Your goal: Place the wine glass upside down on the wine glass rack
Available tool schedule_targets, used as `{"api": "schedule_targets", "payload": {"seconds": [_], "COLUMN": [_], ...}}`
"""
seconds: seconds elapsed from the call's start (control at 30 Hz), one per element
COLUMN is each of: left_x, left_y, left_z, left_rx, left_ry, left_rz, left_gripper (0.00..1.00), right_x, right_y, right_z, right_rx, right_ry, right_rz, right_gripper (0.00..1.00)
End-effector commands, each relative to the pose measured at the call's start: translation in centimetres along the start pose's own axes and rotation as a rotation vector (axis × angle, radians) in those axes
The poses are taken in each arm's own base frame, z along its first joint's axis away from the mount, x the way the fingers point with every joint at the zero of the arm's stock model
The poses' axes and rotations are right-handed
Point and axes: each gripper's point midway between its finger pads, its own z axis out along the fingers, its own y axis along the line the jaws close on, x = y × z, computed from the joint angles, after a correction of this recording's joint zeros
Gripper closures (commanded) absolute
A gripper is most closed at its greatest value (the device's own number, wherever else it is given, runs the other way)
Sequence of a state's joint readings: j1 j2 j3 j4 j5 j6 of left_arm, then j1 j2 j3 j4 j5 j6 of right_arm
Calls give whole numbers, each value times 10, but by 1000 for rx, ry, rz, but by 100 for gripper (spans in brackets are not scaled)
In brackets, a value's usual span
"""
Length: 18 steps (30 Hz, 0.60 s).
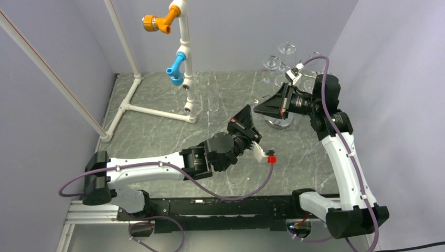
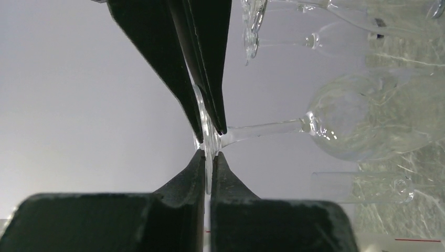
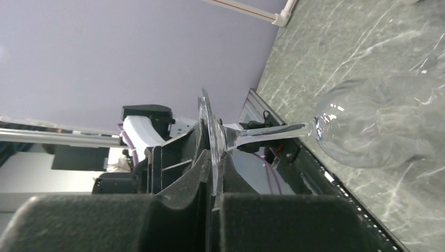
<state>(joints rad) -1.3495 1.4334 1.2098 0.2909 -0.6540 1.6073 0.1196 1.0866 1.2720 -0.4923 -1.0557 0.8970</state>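
Left end effector (image 2: pixel 209 155) is clamped on the thin foot of the wine glass (image 2: pixel 362 118), reaching in from about eight o'clock in the overhead view. The glass hangs bowl-down above the tabletop (image 1: pixel 157 131), stem straight. Now the right end effector (image 3: pixel 212 149): it's pinched shut on that same foot disc from about two o'clock, so both arms have the glass at once. I read this as a handover. The wine glass rack (image 2: pixel 251 31) stands near, around one o'clock on the right arm's side, with other glasses (image 2: pixel 336 39) already hanging from it.

My plan is to open the left fingers slowly, and only those. Then I back straight out toward eight o'clock without dragging the foot. After that the right arm should carry the glass level and slide the stem into a free loop, away from the hanging neighbours. Thin glass, two grips: no twisting.
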Motion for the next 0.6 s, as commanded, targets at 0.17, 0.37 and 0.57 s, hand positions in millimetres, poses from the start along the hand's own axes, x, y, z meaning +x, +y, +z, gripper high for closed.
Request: {"api": "schedule_targets", "payload": {"seconds": [0.17,0.37,0.57], "left_x": [6,25,56], "left_y": [63,115,112], "left_z": [-53,-106,-133], "left_rx": [-143,-128,-171], "left_ry": [-98,-235,-194], "left_rz": [-488,-1041,-1283], "left_gripper": [1,1,1], "right_x": [-37,-65,-118], "right_y": [69,118,167], "right_z": [-2,-7,-28], "right_rx": [-199,-309,-371], "right_ry": [-45,-65,-173], "right_rz": [-174,-289,-485], "right_gripper": [100,100,100]}}
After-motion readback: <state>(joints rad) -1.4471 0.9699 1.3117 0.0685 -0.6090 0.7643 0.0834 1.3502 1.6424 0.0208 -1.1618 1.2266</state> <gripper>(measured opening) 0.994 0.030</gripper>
